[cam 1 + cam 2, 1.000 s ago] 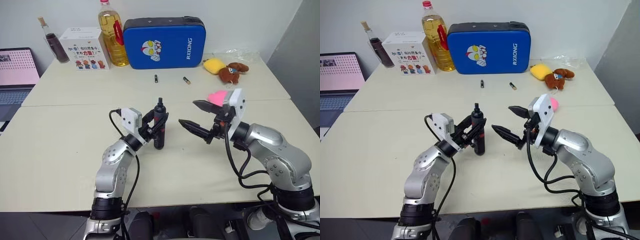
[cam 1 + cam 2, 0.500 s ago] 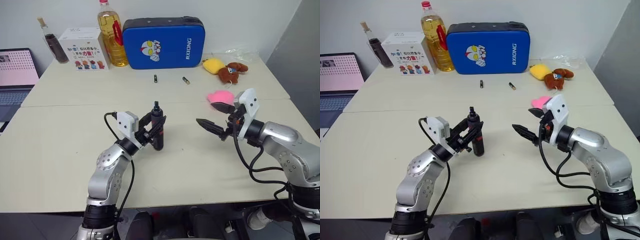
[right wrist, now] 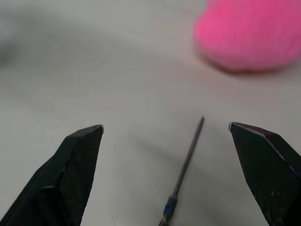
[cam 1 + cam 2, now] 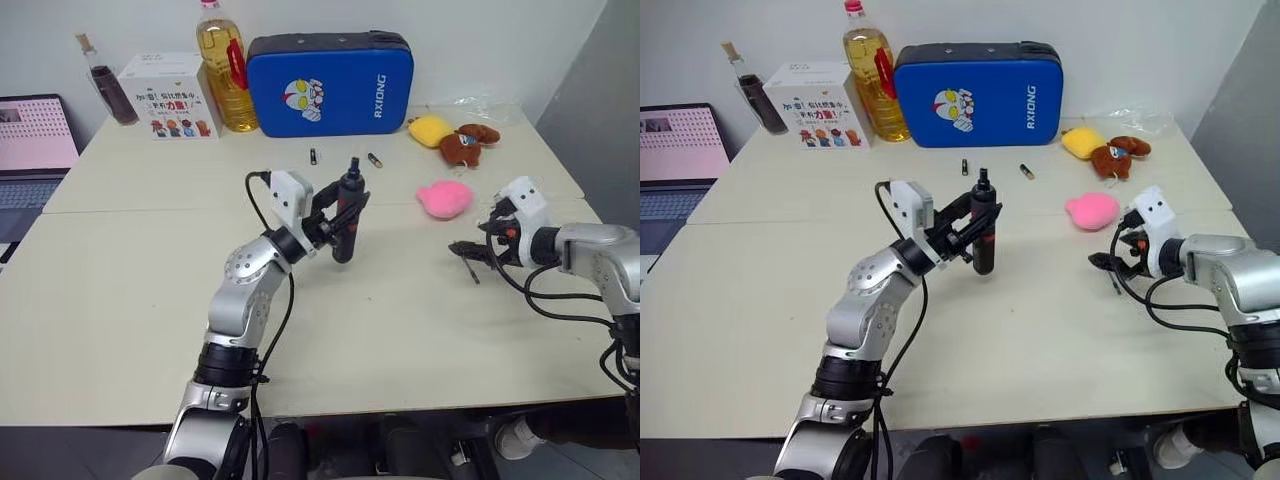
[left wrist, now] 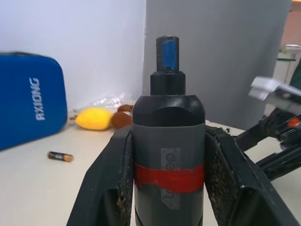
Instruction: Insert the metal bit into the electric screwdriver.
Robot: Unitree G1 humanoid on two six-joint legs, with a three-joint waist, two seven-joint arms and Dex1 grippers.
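A pale tabletop (image 4: pixel 120 300) seen from the robot's head, with both arms reaching forward. The left gripper (image 4: pixel 336 214) is clamped around the electric screwdriver (image 4: pixel 346 215), holding it upright and clear of the table near the middle, its open tip socket pointing up; in the left wrist view the 2 black fingers (image 5: pixel 109 183) press against the body on either side of a red band. To the right, the right gripper (image 4: pixel 468 256) hangs low over the table with its jaws spread wide and nothing between them. The metal bit (image 3: pixel 186 162), a thin grey rod, lies flat on the table directly under that gap, near a pink soft object (image 4: pixel 444 198). The step in hand looks like picking up the bit. Next, the right gripper would need to lower and close squarely on so thin a rod.
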